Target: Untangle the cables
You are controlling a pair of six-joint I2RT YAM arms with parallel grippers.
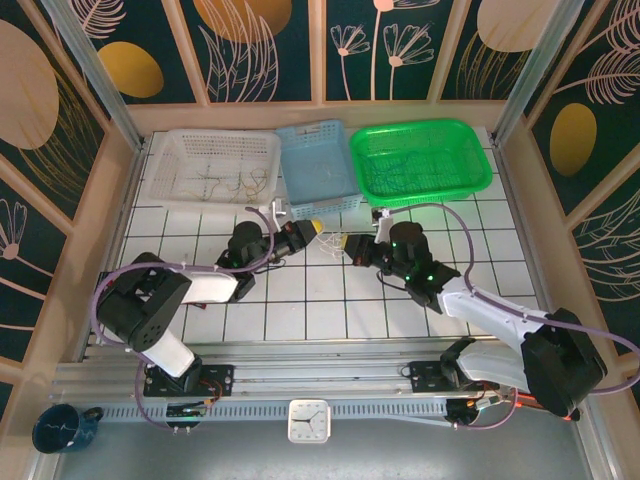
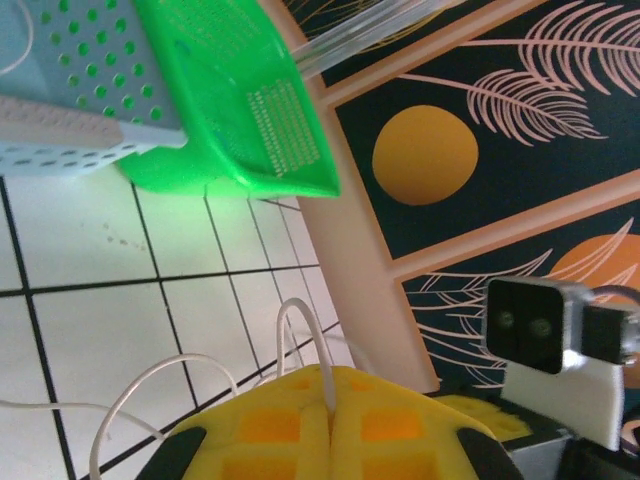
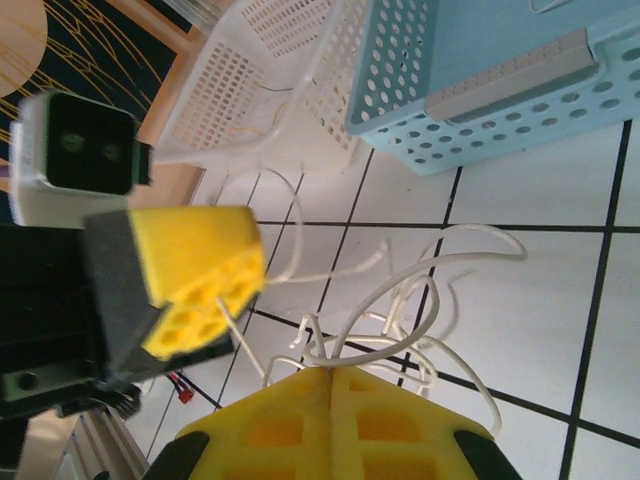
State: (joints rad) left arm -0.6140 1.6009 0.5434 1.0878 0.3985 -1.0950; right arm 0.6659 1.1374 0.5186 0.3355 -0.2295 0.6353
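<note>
Cables (image 3: 330, 350), thin and white, pinched in closed jaws of right gripper (image 3: 330, 378) and of left gripper (image 3: 215, 300), each clamped on a strand. Between, loops crossing in a loose knot over tiled table (image 3: 545, 320). Judged early: gripped for pulling apart, nothing separated. Beyond, blue basket (image 3: 480, 60), white basket (image 3: 270, 70)

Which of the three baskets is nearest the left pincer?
The middle, light-blue basket: the left pincer sits just off its near wall; the white basket and green basket lie farther.
</note>
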